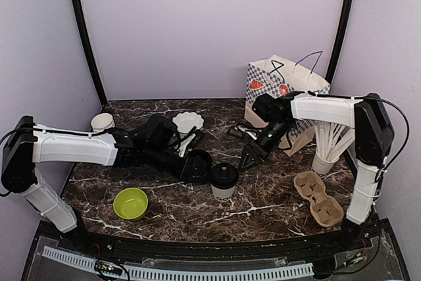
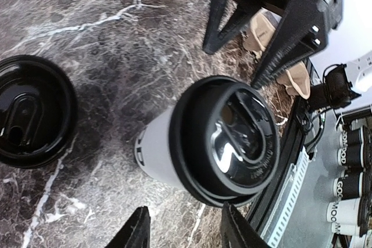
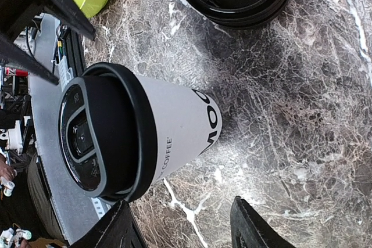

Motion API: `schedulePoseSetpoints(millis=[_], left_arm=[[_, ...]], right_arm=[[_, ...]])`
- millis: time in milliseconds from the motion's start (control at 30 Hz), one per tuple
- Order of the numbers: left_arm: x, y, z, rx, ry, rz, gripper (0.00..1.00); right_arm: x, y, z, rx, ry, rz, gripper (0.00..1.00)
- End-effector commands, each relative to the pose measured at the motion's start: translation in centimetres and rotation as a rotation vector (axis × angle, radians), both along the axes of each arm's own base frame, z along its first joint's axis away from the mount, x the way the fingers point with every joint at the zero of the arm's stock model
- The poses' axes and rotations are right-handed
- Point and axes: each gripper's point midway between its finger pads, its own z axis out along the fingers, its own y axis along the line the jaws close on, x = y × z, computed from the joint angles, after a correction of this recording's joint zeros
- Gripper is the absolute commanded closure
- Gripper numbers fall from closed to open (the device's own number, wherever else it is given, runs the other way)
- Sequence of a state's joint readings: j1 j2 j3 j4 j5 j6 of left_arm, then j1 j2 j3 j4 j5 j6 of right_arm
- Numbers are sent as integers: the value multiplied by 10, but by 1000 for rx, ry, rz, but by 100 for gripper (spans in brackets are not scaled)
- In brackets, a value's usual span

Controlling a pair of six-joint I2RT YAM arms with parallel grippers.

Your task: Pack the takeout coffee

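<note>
One takeout coffee [image 1: 224, 181], a white paper cup with black lettering and a black lid, stands upright at the table's middle. My left gripper [image 2: 185, 226] is open just short of this takeout coffee [image 2: 174, 149], with nothing between its fingers. From the other side my right gripper [image 3: 185, 219] also stands open, apart from the same cup [image 3: 174, 126]. In the top view the right gripper [image 1: 251, 156] hangs to the cup's upper right. A second black lid [image 1: 200, 161] lies beside the left gripper; no cup is under it.
A brown cardboard cup carrier [image 1: 318, 197] lies at the front right. Behind it are a white cup of straws [image 1: 327, 153] and a patterned paper bag [image 1: 279, 87]. A green bowl [image 1: 130, 203] sits front left, a white scalloped bowl [image 1: 188, 122] at the back.
</note>
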State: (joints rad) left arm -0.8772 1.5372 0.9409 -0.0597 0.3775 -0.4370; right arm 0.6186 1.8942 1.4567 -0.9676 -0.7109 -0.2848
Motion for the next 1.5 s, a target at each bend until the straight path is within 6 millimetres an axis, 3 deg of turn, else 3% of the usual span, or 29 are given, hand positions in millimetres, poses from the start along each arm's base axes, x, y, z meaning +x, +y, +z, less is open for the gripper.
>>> schedulePoseSetpoints(millis=[0,267,533,700,833,1000,1200,1367,1467], left_arm=[[-19,-14,-2,-9,-25,-117,57],[-31,-24,-9,12,-22,-162,57],[-45,-29,-14,28,-5,-206,57],[-56,-17,-16,72,29,-209,56],[-62,-2,0,104,4,-221,54],[-35,1,28,95,-50,-130,52],[16,-23,53,-47,-54,9,54],[29,-38,42,-57,-28,13,55],[31,-40,32,-57,-13,22,56]], right_arm=[[0,1,9,29,-20,12,43],[3,9,4,22,-1,23,44],[20,17,3,10,-15,6,45],[26,15,2,-18,-31,-14,45],[19,6,8,-12,-48,-26,41],[-8,0,22,78,-51,9,29],[-36,5,22,126,-10,61,18],[-54,15,17,118,4,121,16],[-56,20,17,114,18,128,7]])
